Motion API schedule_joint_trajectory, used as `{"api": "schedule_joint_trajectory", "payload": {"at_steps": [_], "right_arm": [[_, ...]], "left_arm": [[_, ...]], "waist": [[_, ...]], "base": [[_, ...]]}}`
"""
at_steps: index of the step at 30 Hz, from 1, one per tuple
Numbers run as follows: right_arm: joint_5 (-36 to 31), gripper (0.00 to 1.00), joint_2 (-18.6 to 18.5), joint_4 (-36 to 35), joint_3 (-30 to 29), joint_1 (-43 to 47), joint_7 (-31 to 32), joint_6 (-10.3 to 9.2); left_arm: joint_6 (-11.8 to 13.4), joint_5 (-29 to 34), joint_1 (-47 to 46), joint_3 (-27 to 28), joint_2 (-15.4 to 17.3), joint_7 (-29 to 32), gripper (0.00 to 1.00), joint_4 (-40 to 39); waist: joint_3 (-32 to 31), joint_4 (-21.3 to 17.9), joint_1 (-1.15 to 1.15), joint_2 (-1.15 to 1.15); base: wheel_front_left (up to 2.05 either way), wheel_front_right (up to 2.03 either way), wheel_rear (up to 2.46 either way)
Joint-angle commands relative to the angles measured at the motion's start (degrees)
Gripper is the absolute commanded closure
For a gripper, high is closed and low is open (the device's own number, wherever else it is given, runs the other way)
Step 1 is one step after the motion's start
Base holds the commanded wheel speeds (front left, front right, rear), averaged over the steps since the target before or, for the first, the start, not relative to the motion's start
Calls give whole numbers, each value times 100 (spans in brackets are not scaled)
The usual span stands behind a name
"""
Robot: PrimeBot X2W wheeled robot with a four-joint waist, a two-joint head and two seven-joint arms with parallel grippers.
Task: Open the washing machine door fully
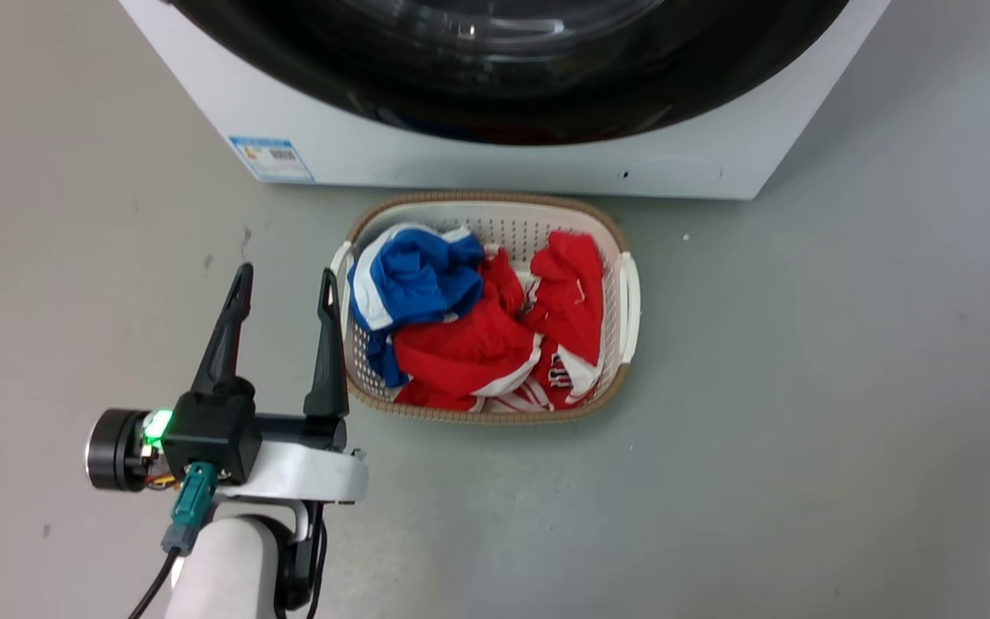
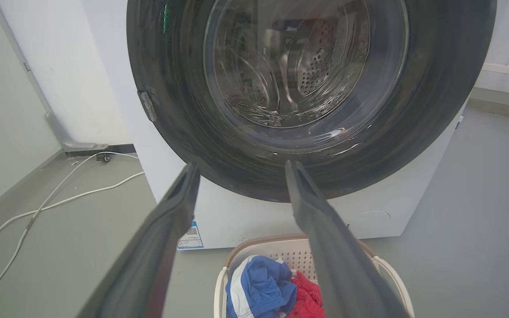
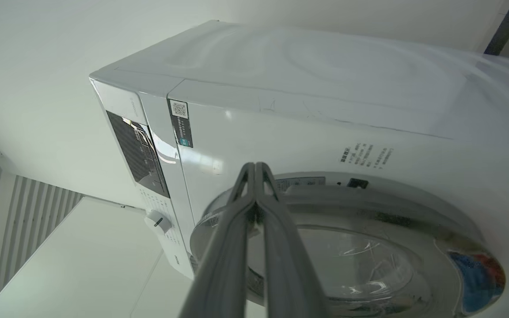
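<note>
Sitting seemingly shut at the far side, the washing machine door [image 1: 512, 103] is looming over the laundry basket [image 1: 630, 297]. The left gripper [image 1: 286, 273] is hovering left of the basket, fingers apart. The right gripper [image 3: 254, 167], fingers together by the door's rim, is risking a slip off the gloss. Print on the blue sticker [image 1: 271, 159] and QR label [image 3: 179, 109] is proving too small to read.

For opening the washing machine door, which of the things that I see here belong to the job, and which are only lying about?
Belong to the job:
washing machine door
left gripper, open
right gripper, shut

Only lying about:
laundry basket on the floor
red and blue clothes in it
white cable on the floor
</note>
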Motion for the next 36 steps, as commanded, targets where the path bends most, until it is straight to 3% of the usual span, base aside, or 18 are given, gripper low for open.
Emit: {"api": "schedule_joint_trajectory", "payload": {"at_steps": [1,8,20,28,36], "right_arm": [[-123,100,-187,208,144,-407,109,1],[-603,100,-635,1018,861,-1774,521,1],[-1270,100,-862,1999,1750,-3289,1175,1],[-1573,100,-845,2231,2216,-3645,1863,1],[-1632,100,-749,2037,2424,-3355,2312,7]], "left_arm": [[-14,26,-146,-23,-8,-16,0,-50],[-27,-2,-390,-130,-8,-16,0,-144],[32,-138,-644,-265,-8,-16,0,-175],[78,-197,-713,-310,-8,-16,0,-179],[99,-173,-709,-279,-9,-16,0,-139]], "waist": [[303,104,-1,0],[741,233,-1,0],[1245,479,-1,0],[1348,591,-1,0],[1296,550,-1,0]], "base": [[0,0,0],[0,0,0],[0,0,0],[0,0,0],[0,0,0]]}}
